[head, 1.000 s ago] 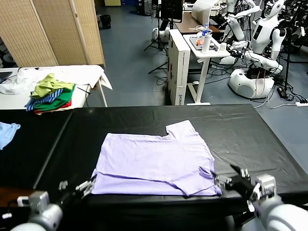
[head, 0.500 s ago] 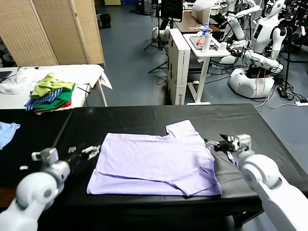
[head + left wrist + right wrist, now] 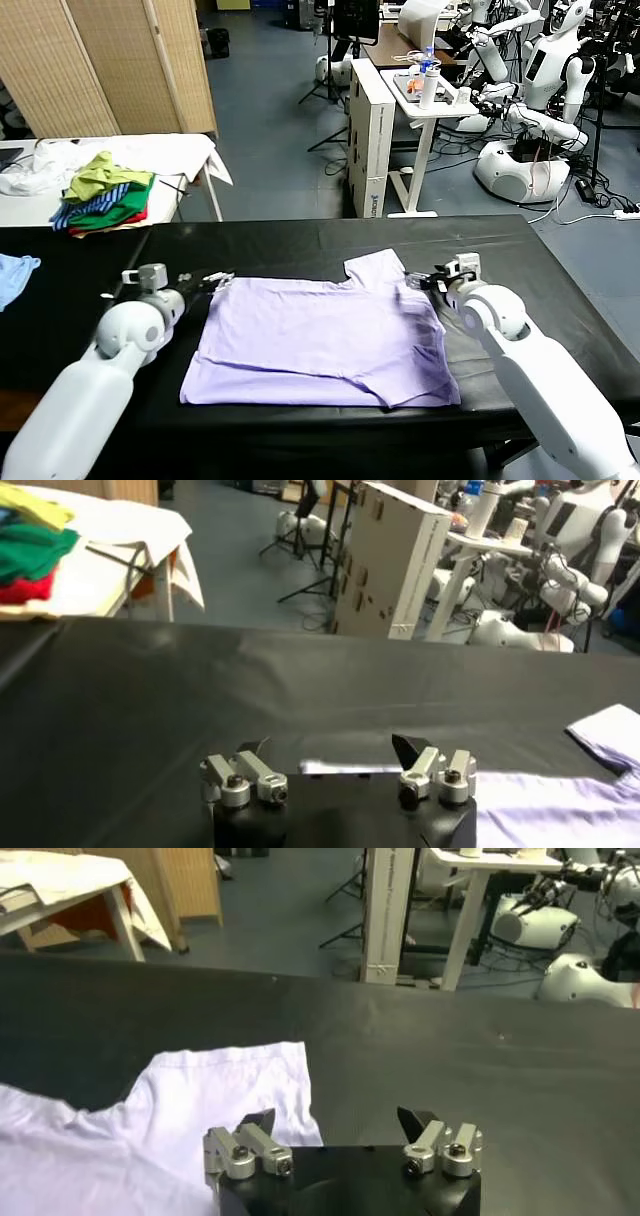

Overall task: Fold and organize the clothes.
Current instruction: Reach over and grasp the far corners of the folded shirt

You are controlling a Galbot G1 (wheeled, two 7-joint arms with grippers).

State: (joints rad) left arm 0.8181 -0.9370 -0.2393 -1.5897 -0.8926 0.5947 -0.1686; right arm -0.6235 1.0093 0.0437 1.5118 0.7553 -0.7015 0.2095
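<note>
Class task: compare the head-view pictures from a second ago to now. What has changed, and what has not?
Both arms swept from the table's near edge to the far corners of the T-shirt: left gripper at its far left corner, right gripper by the sleeve. Both are open, holding nothing. The T-shirt stayed flat.

Black table (image 3: 500,250) — T-shirt on it

Both arms move up from the near desk edge to the T-shirt's far corners

The left pincer (image 3: 213,281), jaws apart, now sits at the T-shirt's (image 3: 320,340) ten o'clock corner, up from seven o'clock. The right pincer (image 3: 420,282), also parted, reaches the sleeve at two o'clock, having climbed from the five o'clock hem.
</note>
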